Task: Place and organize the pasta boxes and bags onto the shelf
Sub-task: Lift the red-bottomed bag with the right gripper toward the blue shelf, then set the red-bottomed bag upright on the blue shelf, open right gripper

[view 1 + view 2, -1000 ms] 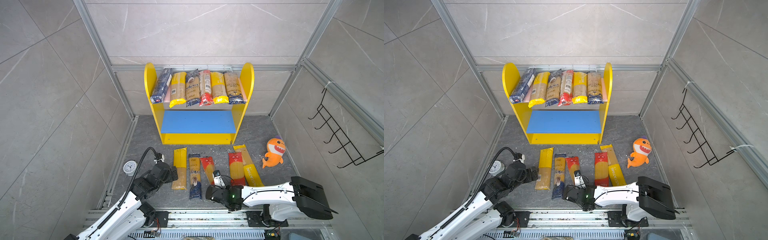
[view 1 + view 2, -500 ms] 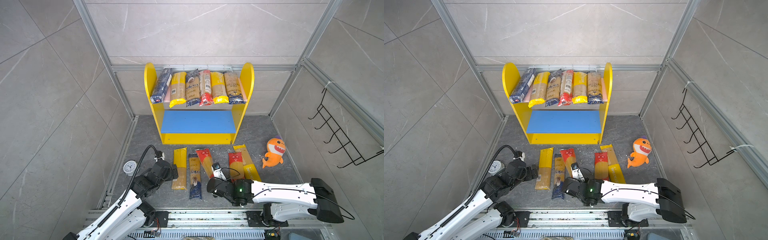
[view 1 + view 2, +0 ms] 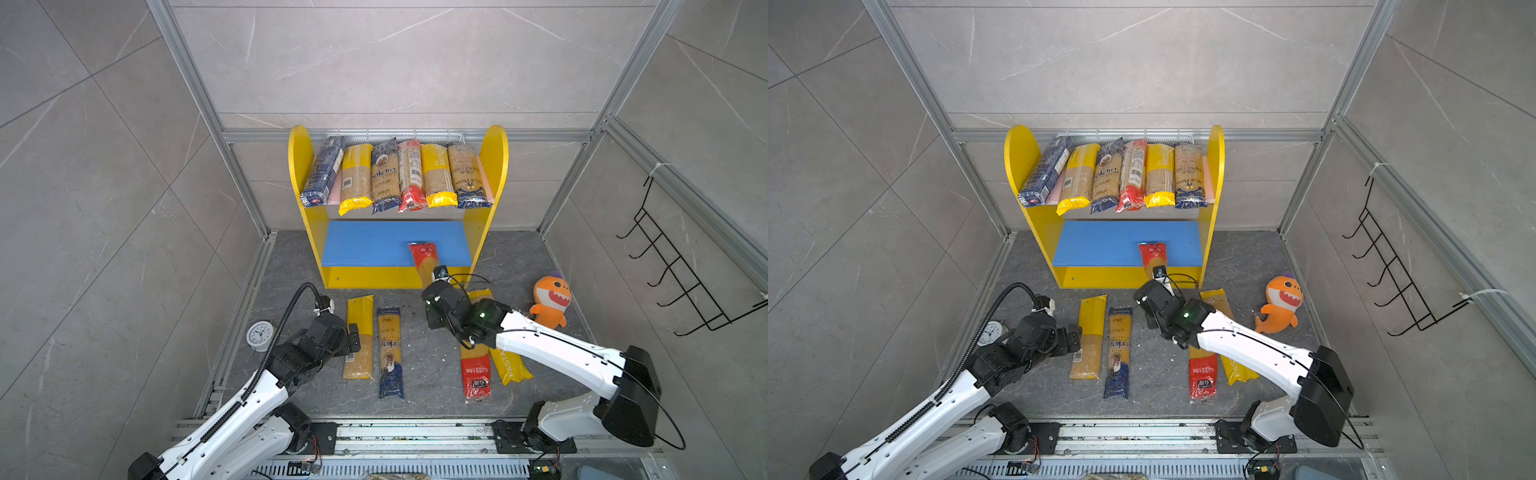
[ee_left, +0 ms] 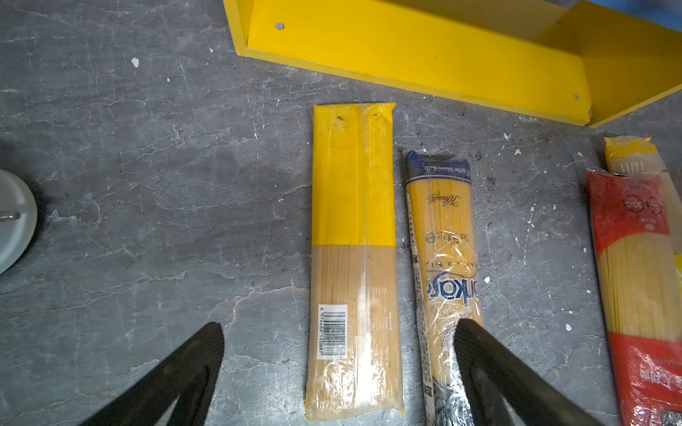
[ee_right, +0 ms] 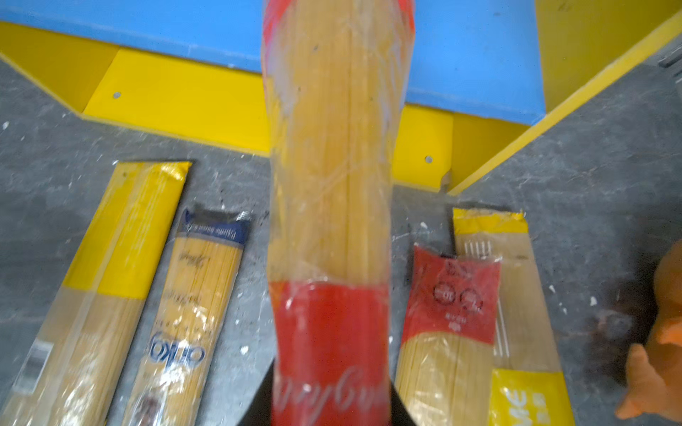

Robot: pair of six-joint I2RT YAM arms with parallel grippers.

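- we see glossy, crinkled clear plastic film on the red-ended bag (image 5: pixel 332 166).
- the shelf (image 3: pixel 365 249) looks like smooth painted board.
- the floor (image 4: pixel 147 147) looks matt, rough, stone-like.
- the shark (image 3: pixel 550 299) is plush cloth.

a: see the tips of the right gripper (image 3: pixel 431 286)?
b: no. in the blurred right wrist view the red bag (image 5: pixel 332 221) covers them, and its far end runs off the edge.
a: and on the floor?
b: the right arm (image 3: pixel 552 353) hides the far half of the red pack (image 3: pixel 475 374) and the middle of the yellow pack (image 3: pixel 510 368). the clock (image 4: pixel 14 221) is cut off in the left wrist view.
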